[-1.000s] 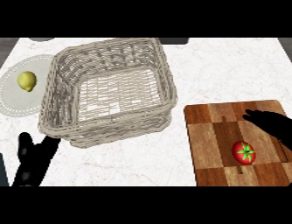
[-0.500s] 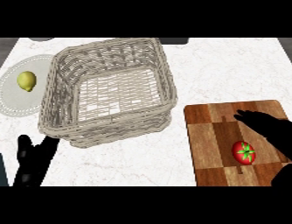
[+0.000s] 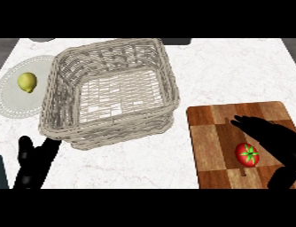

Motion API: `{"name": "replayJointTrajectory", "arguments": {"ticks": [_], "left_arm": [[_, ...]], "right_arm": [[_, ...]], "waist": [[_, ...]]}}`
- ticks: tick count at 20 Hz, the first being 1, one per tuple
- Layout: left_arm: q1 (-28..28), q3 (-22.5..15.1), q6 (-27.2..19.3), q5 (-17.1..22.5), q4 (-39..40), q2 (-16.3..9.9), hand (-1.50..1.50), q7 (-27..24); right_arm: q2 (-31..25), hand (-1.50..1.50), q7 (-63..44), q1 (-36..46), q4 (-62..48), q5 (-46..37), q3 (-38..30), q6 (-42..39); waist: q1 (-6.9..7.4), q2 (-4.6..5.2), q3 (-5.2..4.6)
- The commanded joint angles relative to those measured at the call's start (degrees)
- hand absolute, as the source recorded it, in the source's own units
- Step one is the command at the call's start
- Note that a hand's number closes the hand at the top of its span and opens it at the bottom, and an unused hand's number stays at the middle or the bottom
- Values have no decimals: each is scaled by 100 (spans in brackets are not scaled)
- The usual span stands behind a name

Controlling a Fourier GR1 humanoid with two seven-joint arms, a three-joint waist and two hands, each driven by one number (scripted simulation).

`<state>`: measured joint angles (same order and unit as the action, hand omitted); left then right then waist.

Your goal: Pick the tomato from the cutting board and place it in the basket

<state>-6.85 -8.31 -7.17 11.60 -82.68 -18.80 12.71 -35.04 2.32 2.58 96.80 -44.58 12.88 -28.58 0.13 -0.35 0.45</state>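
While my right hand (image 3: 282, 142) hangs just beside the tomato (image 3: 247, 153) on the cutting board (image 3: 211, 133), fingers spread, nothing held | step: reach, no grasp yet | next: curl round it, lift toward basket (image 3: 111, 95) | left hand (image 3: 33, 162) resting open, lower left.

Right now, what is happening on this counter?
The robot's right hand hovers open over the wooden cutting board, just beside the tomato, which it has not grasped yet. The wicker basket holds nothing visible. The left hand rests open at the lower left. A lemon lies on a plate.
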Motion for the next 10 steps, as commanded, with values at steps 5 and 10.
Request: {"name": "replayJointTrajectory", "arguments": {"ticks": [5, 10], "left_arm": [[-167, 25, 149, -220, 435, 211, 0, -143], [-347, 311, 465, -70, 362, 75, 0, -229]], "right_arm": [[246, -150, 247, -65, -727, -610, 84, 286], [469, -150, 184, 131, -684, -676, 48, 57]], "waist": [[-1, 40, -45], [17, 35, -46]]}}
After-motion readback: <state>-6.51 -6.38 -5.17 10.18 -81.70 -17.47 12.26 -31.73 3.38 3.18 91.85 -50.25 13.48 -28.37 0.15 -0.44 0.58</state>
